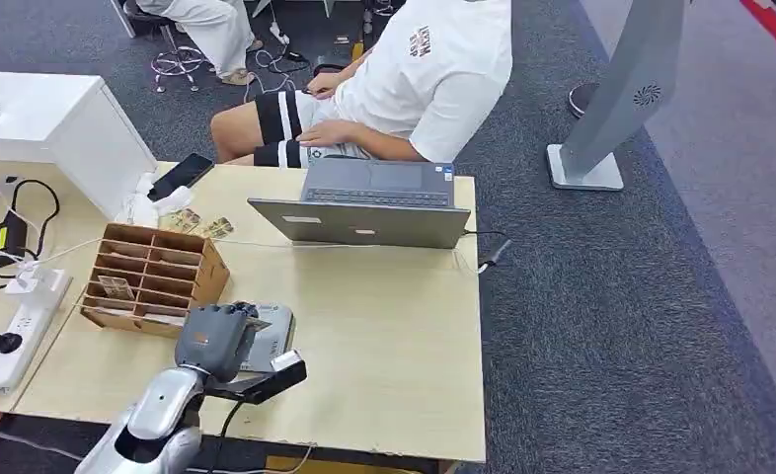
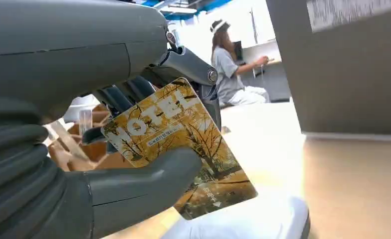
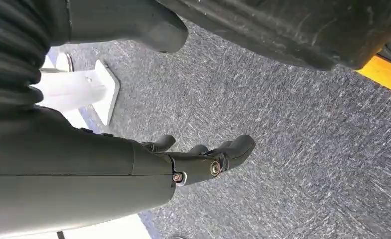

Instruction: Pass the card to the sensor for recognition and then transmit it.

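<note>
We are working at the counter (image 1: pixel 384 326), a person sitting at its far side behind the laptop (image 1: pixel 364 205) at about twelve o'clock. The cardboard organiser (image 1: pixel 152 276), at ten o'clock from our left hand, is holding more cards in its slots, likely the supply. The grey sensor (image 1: pixel 271 336) is lying near the front edge, and we are holding our left hand (image 1: pixel 216 339) right over it, apparently so the reader can pick up the card. Our left hand is pinching the yellow hotel card (image 2: pixel 183 144) between thumb and fingers, its face tilted, its lower corner just above the pale sensor top. Our right hand (image 3: pixel 203 159) is hanging over the carpet, fingers loosely extended, holding nothing.
</note>
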